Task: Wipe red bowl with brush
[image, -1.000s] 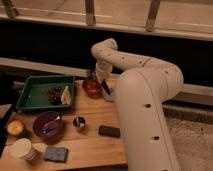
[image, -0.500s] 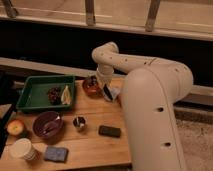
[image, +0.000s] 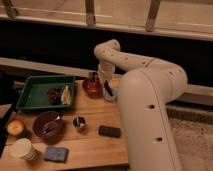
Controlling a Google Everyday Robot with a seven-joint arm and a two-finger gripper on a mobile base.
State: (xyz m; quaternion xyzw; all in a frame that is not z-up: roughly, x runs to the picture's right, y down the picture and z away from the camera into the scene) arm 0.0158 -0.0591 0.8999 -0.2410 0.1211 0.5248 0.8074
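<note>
The red bowl point(image: 92, 86) stands on the wooden table point(image: 90, 145) at the back, just right of the green tray. My gripper point(image: 108, 92) hangs from the white arm's wrist and is low beside the bowl's right rim. It is shut on the brush point(image: 106, 88), a slim dark piece that points down and right, away from the bowl. The brush head is hard to make out against the gripper. A small dark shape sits at the bowl's far rim.
The green tray point(image: 36, 92) holds food pieces in its right half. In front are a purple bowl point(image: 47, 124), an apple point(image: 15, 127), a white cup point(image: 22, 149), a blue sponge point(image: 55, 153), a small metal cup point(image: 79, 122) and a flat black block point(image: 109, 131). The arm's white body covers the table's right side.
The gripper has barely moved and is still beside the red bowl's right rim. The bowl and the other things have stayed in place.
</note>
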